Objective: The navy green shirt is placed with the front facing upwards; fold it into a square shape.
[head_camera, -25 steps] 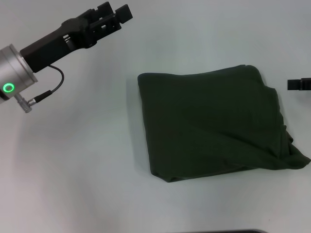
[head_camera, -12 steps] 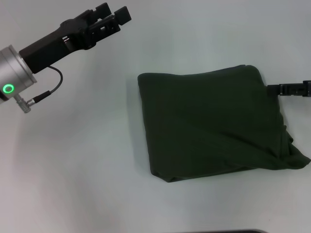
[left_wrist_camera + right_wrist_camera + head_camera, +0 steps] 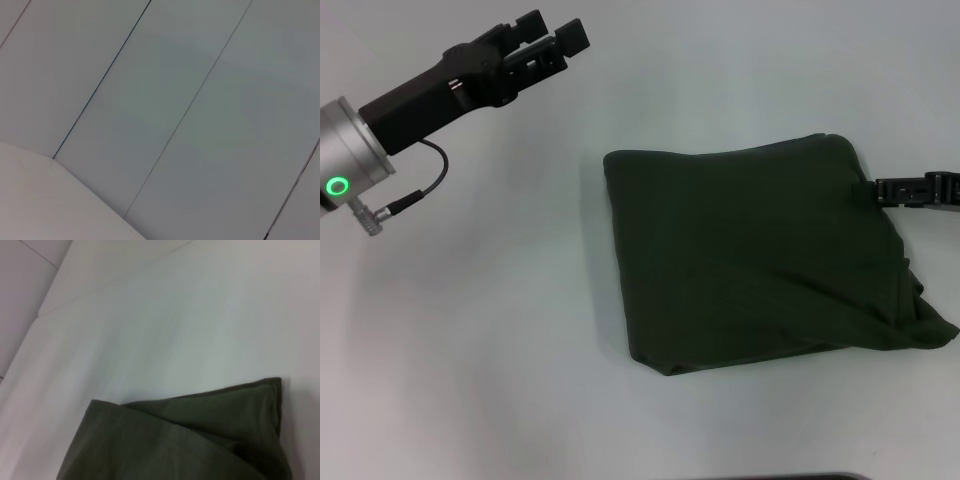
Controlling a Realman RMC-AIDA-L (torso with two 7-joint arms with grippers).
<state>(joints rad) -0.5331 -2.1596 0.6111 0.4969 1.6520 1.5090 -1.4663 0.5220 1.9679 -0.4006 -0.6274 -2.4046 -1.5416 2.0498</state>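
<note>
Over the far left of the desk (image 3: pixel 470 330), the left gripper (image 3: pixel 552 38) is hanging raised and well apart from the cloth, its fingers standing wide open around nothing. Compared with a second ago it is sitting in almost the same spot, having drifted only a touch, so it looks parked. Its wrist camera is showing only pale panels with thin dark seams and a corner of pale surface.

Right of centre, the navy green shirt (image 3: pixel 760 255) is lying on the desk as a compact, roughly four-sided bundle, plain green side up, with no lettering showing. Its left and far edges are running fairly straight, while the right side is bunching into a loose flap that is sticking out toward the near right corner. The shirt itself is lying just as it did a second ago.

At the right edge, the change is happening: the right gripper (image 3: pixel 918 190) is coming in from off-frame. A second ago only a dark tip was showing beside the frame edge; now it is reaching up to the shirt's right edge, near the far corner, seemingly touching it. Whether its fingers are open or closed cannot be told. The right wrist view is looking onto that folded corner of the shirt (image 3: pixel 190 440) against the pale desk.

The folding looks nearly finished; this approach probably means a final tidy of the ragged right side.
</note>
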